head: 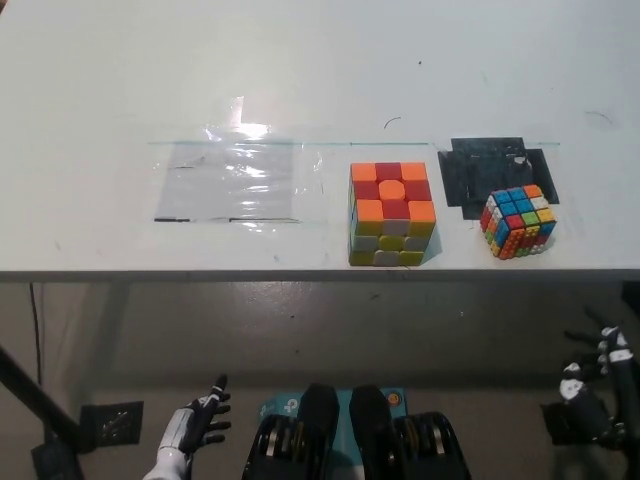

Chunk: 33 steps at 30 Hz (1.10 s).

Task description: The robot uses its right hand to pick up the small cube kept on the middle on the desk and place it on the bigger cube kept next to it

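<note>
Small cube point(518, 221): sits on the desk point(300, 80) at about 3 o'clock from the big cube, near it but not touching; tilted, one corner toward the desk's front edge; many small tiles in blue, orange, red, green, yellow and white.
Big cube point(392, 214): stands flat near the front edge of the desk, around the middle; orange and red on top, yellow and white on the front face.
Black patch point(480, 165): dark mat or tape on the desk at 12 o'clock from the small cube, its lower corner partly hidden behind that cube.
Clear sheet point(230, 182): shiny film lying flat on the desk at 9 o'clock from the big cube, well apart from it.
Right hand point(598, 378): black, below the desk edge at about 5 o'clock of the view; fingers spread, holding nothing.
Left hand point(198, 424): white, low at about 7 o'clock of the view, resting below the desk; fingers apart and empty.
</note>
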Each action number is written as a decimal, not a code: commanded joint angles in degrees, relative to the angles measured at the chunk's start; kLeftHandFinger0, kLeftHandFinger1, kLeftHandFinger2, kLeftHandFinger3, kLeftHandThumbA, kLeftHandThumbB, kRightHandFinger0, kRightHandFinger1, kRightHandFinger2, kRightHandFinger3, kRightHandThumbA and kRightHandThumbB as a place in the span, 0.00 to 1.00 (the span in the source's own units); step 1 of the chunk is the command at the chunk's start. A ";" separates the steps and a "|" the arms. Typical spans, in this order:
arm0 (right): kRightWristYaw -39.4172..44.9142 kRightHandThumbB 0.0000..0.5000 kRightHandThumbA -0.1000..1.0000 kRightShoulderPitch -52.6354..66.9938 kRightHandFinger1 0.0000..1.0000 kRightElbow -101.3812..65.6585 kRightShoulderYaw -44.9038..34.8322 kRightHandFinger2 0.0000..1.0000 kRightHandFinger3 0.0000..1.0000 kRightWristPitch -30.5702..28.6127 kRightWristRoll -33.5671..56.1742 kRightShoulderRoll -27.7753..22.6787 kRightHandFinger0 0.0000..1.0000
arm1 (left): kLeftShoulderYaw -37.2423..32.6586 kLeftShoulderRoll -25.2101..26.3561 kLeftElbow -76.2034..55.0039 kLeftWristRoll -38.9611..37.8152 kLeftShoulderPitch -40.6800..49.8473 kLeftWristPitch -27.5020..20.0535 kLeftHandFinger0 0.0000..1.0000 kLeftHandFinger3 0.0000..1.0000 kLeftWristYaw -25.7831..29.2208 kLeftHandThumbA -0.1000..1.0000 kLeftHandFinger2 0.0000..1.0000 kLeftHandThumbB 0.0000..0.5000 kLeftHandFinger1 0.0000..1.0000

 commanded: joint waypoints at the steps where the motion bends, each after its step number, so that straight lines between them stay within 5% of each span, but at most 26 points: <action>1: 5.64 0.35 0.18 0.70 0.53 -8.88 -1.54 0.73 1.00 5.53 2.67 -2.52 0.43 | 0.45 0.48 -1.18 0.20 -0.32 -2.23 0.77 0.68 1.28 0.85 0.72 0.16 0.70; 6: 9.45 0.35 0.20 -0.01 0.52 -18.65 -2.31 0.74 0.99 9.57 4.43 -5.00 0.43 | 0.21 0.56 -1.25 0.61 -0.17 -1.35 0.90 0.80 1.56 0.86 0.82 0.19 0.80; 10: 12.30 0.38 0.20 -1.17 0.51 -24.42 -2.01 0.71 0.99 13.53 4.73 -6.40 0.41 | 0.52 0.59 -1.54 0.06 0.33 -1.73 0.78 0.70 0.95 0.85 0.75 0.15 0.71; 12: 14.09 0.40 0.18 -2.49 0.51 -27.16 -1.91 0.70 0.99 15.36 5.30 -7.48 0.40 | 0.39 0.67 -1.27 0.30 0.31 -2.05 0.83 0.70 1.08 0.85 0.76 0.16 0.74; 17: 16.16 0.43 0.18 -5.42 0.46 -30.22 -1.61 0.68 0.98 17.05 5.56 -8.84 0.33 | 0.77 0.58 -1.21 0.24 0.46 -2.00 0.75 0.64 1.49 0.83 0.69 0.23 0.66; 18: 16.61 0.49 0.25 -6.77 0.56 -30.67 -1.34 0.76 1.00 17.92 4.10 -9.34 0.38 | 0.94 0.54 -1.09 -0.10 0.39 -2.04 0.73 0.65 1.16 0.83 0.69 0.21 0.66; 21: 17.63 0.72 0.51 -9.47 1.00 -30.89 0.07 1.00 1.00 20.04 -2.02 -10.76 0.74 | 0.50 0.66 -1.26 0.74 0.49 -1.65 0.79 0.70 1.71 0.85 0.75 0.21 0.72; 22: 17.82 0.73 0.53 -10.03 1.00 -30.56 0.40 1.00 1.00 19.83 -2.99 -11.16 0.81 | 0.48 0.66 -1.21 0.78 0.47 -1.71 0.81 0.72 1.72 0.85 0.77 0.21 0.74; 23: 18.68 0.83 0.63 -11.96 1.00 -29.30 0.93 1.00 1.00 19.42 -3.46 -12.32 1.00 | 0.31 0.73 -1.65 1.00 0.56 -1.36 0.79 0.71 1.67 0.86 0.74 0.20 0.71; 25: 19.39 0.95 0.75 -13.63 1.00 -28.22 1.77 1.00 1.00 19.27 -5.49 -13.50 1.00 | 0.97 0.59 -0.96 -0.17 0.41 -2.22 0.70 0.67 0.85 0.83 0.69 0.22 0.64; 29: 21.27 1.00 0.83 -16.46 1.00 -26.68 3.23 1.00 1.00 19.90 -6.82 -14.89 1.00 | 0.46 0.75 -0.81 0.69 0.47 -2.55 0.82 0.73 1.32 0.86 0.76 0.22 0.74; 33: 22.79 1.00 0.88 -18.45 1.00 -25.40 4.70 1.00 1.00 20.77 -7.88 -15.24 1.00 | 0.78 0.49 -1.38 0.31 0.58 -1.93 0.79 0.70 1.44 0.84 0.75 0.22 0.72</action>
